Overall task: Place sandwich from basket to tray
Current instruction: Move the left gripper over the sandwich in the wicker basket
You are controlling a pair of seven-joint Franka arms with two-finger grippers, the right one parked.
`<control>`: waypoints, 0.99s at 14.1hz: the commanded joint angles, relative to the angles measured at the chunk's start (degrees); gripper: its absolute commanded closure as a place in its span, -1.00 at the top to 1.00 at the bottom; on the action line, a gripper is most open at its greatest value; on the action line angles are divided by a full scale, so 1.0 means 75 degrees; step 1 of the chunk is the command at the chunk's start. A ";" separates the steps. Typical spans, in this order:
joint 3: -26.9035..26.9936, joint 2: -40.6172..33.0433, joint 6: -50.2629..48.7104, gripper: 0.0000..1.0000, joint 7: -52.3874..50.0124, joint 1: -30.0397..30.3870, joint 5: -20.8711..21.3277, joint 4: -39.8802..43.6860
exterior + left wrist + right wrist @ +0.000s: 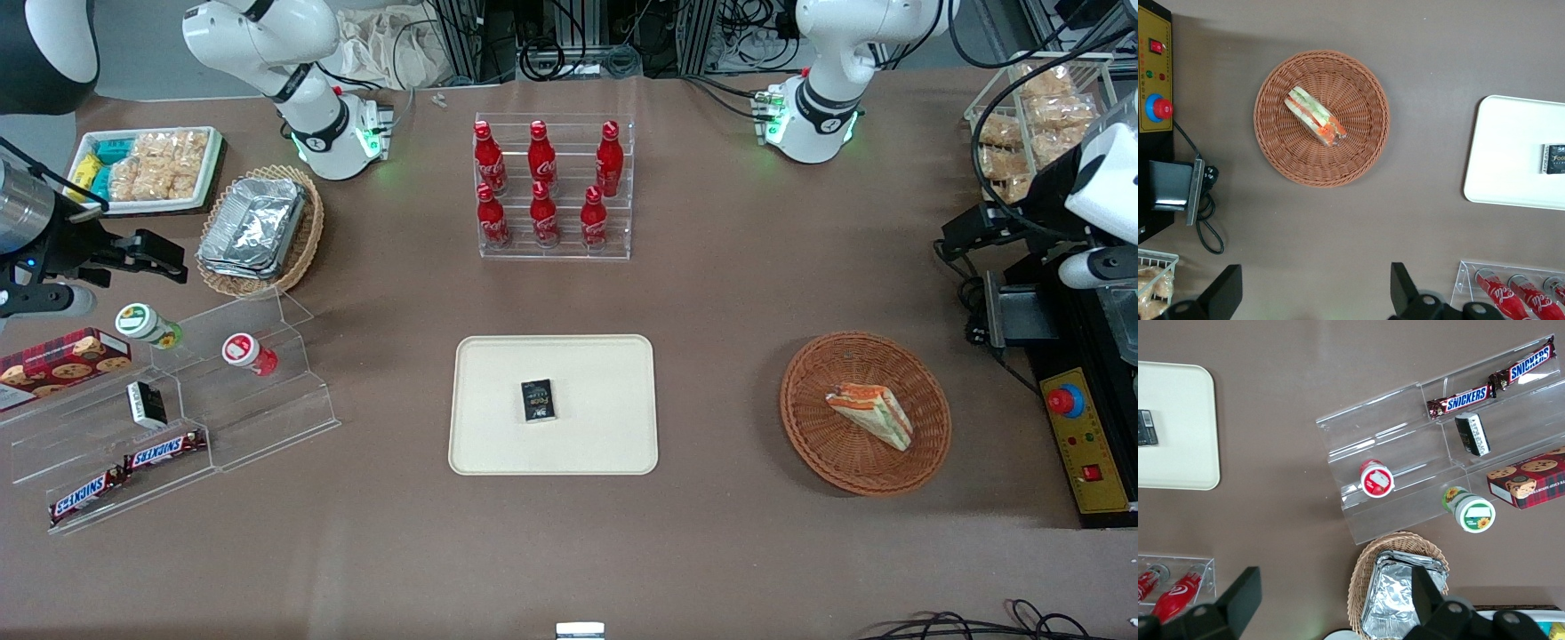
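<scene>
The sandwich (871,413) (1315,117), a wrapped wedge with orange and green layers, lies in the round reddish-brown basket (805,427) (1281,157). The cream tray (498,373) (1511,160) lies beside the basket, toward the parked arm's end, with a small black packet (537,400) (1556,159) on it. My gripper (958,238) (1313,293) hangs high over the bare table, farther from the front camera than the basket and apart from it. It is open, with nothing between its fingers.
A clear rack of red cola bottles (551,191) (1515,293) stands farther back than the tray. A yellow control box with a red button (1080,436) (1155,80) sits close beside the basket. An acrylic stand with snack bars (169,427) is toward the parked arm's end.
</scene>
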 commanded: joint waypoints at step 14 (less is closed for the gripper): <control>0.0077 0.0231 0.1085 1.00 -0.2954 -0.0013 0.0281 -0.1462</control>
